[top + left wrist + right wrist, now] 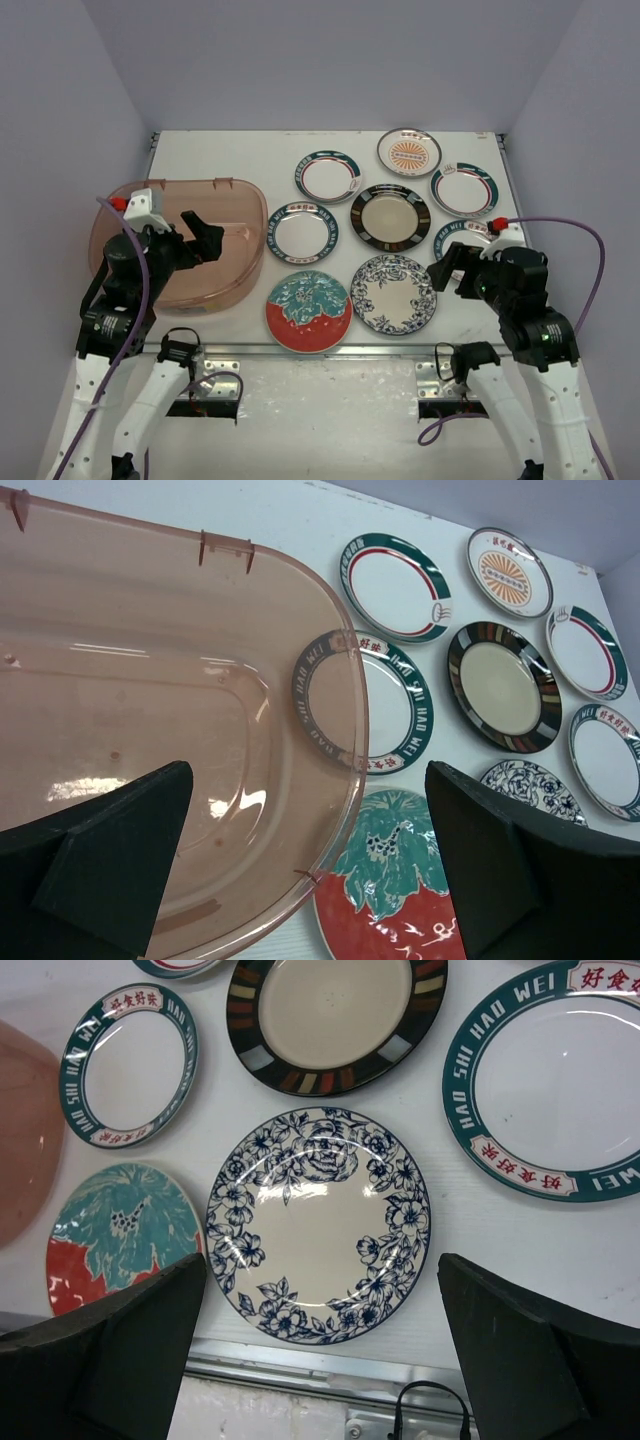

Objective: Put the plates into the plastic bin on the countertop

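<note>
Countertop (230, 150): left claw (205, 236) above bin (243, 262) (jaws wide).

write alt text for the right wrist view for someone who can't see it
A blue floral plate lies flat on the white countertop, framed by the open right gripper. Around it lie a dark-rimmed plate, teal-rimmed white plates at upper left and upper right, a red-and-teal floral plate and the edge of the pinkish bin.
</note>
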